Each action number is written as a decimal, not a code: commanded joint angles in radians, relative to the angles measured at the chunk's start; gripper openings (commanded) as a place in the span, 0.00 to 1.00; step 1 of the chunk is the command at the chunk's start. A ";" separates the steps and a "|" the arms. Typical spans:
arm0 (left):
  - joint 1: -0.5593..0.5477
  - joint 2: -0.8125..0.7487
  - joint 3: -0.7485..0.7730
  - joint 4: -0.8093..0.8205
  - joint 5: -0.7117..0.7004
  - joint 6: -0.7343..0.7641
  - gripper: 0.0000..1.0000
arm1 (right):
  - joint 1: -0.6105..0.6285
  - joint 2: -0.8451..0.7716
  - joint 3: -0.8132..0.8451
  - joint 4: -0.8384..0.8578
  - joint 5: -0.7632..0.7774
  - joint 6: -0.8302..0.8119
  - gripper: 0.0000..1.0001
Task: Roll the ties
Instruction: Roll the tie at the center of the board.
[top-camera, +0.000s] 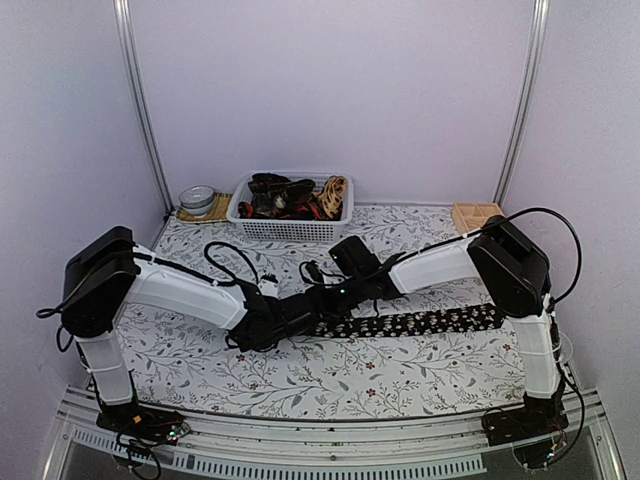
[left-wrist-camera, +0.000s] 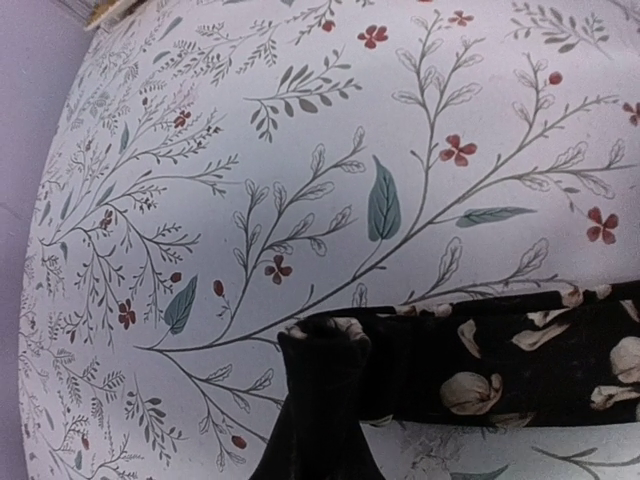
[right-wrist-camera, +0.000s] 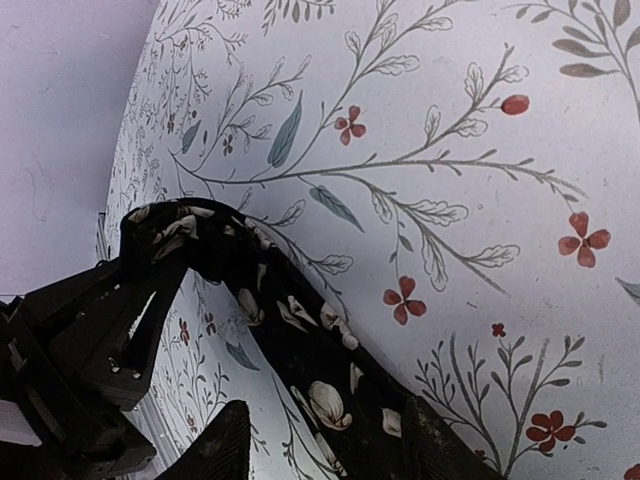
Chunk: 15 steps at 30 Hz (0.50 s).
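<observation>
As my left gripper (top-camera: 292, 322) clamps the tie (left-wrist-camera: 480, 370), my right gripper (right-wrist-camera: 332, 445) straddles it, apart; next, probably curl its end.

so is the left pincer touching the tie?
Touching. In the left wrist view the left pincer is shut on the end of the tie, with the cloth folded over its tip. The right wrist view shows the same grip from the side.
</observation>
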 joint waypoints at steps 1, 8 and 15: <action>-0.038 0.036 0.060 -0.098 -0.064 -0.025 0.00 | -0.012 -0.075 -0.048 -0.064 0.004 0.020 0.52; -0.053 0.055 0.093 -0.083 -0.049 -0.004 0.00 | -0.024 -0.067 -0.079 -0.017 -0.038 0.052 0.52; -0.060 0.089 0.105 -0.062 -0.019 0.013 0.00 | -0.052 -0.072 -0.128 0.061 -0.099 0.105 0.52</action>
